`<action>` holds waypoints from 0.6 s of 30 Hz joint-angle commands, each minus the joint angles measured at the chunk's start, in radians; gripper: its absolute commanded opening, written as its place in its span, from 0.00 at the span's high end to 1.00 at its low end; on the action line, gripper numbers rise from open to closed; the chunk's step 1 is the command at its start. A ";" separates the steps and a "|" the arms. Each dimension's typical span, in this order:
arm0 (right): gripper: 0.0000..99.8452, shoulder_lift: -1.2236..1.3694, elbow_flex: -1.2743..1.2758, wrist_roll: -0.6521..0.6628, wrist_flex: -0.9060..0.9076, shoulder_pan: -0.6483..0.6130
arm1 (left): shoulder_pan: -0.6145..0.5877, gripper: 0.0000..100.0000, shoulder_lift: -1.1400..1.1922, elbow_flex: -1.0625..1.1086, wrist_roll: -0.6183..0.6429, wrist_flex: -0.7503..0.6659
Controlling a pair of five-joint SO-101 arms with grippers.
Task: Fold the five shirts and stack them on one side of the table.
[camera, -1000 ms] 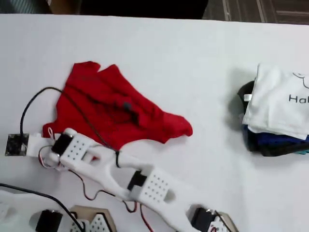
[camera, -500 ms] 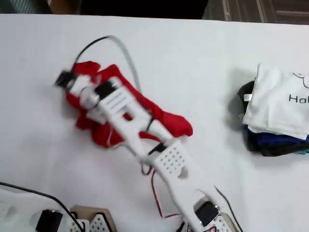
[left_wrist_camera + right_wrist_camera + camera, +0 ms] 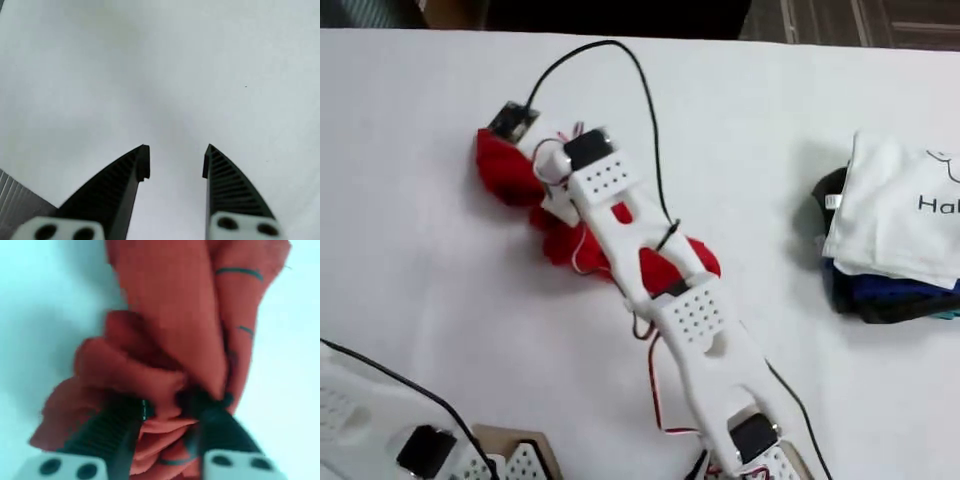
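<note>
Right jaws are clamped on a bunch of the red shirt [image 3: 170,325], and our left jaws stand parted above bare tabletop [image 3: 150,70]. Within the last second our right arm [image 3: 690,320] swung from the near side to the shirt's far end. The cloth, then spread out, is now gathered into a narrow ridge beneath the arm. We judge it needs re-spreading before folding. The stack of folded shirts [image 3: 895,225] lies well apart.
</note>
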 commanded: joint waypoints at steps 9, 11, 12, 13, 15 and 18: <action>0.76 -0.061 -0.172 0.011 0.013 0.008 | 0.028 0.80 0.028 -0.005 0.003 -0.017; 0.76 -0.051 -0.166 0.006 0.044 0.007 | 0.028 0.80 0.060 -0.007 0.003 -0.017; 0.76 -0.047 -0.172 0.005 0.079 -0.007 | 0.028 0.80 0.077 -0.012 0.003 -0.017; 0.76 -0.048 -0.172 0.006 0.114 -0.030 | 0.026 0.80 0.094 -0.015 0.003 -0.017; 0.75 -0.051 -0.172 0.008 0.153 -0.082 | 0.025 0.80 0.120 -0.015 0.003 -0.018; 0.75 -0.044 -0.173 0.011 0.145 -0.145 | 0.026 0.80 0.144 -0.015 0.003 -0.018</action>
